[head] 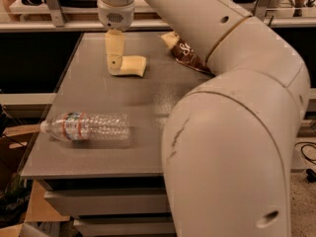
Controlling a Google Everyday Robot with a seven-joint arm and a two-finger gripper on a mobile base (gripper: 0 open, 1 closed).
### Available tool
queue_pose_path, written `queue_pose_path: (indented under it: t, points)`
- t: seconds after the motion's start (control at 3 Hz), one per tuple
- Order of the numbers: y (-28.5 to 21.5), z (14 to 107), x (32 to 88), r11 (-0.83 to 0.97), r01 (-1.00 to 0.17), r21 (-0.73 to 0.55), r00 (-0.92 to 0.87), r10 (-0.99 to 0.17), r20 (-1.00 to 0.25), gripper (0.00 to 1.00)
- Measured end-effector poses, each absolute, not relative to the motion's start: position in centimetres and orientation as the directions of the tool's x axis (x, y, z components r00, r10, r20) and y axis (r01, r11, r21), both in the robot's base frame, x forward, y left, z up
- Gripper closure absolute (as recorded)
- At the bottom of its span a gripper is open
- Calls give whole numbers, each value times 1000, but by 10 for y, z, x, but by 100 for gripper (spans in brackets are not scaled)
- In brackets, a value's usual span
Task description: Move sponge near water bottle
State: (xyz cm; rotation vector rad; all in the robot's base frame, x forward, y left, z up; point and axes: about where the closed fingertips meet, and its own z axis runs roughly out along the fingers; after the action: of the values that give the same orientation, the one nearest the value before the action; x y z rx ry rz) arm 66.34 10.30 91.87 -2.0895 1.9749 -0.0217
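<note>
The pale yellow sponge (134, 66) lies flat on the grey table (94, 90), towards the back and left of the middle. My gripper (114, 63) hangs straight down from the wrist and hovers at the sponge's left end, well above the table. The clear water bottle (90, 127) with white cap and red, white and blue label lies on its side near the table's front left edge, cap pointing left. It is well apart from the sponge, nearer the camera.
A brown and cream snack bag (183, 52) lies at the back of the table, right of the sponge, partly hidden by my arm. My large white arm (232, 132) fills the right half of the view. Shelving runs behind the table.
</note>
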Motion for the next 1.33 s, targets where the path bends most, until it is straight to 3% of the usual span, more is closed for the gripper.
queue_pose_path:
  t: [0.67, 1.33]
  points:
    - [116, 889, 678, 2, -988, -157, 24, -986, -163, 0]
    - [97, 862, 687, 37, -988, -150, -8, -982, -186, 0]
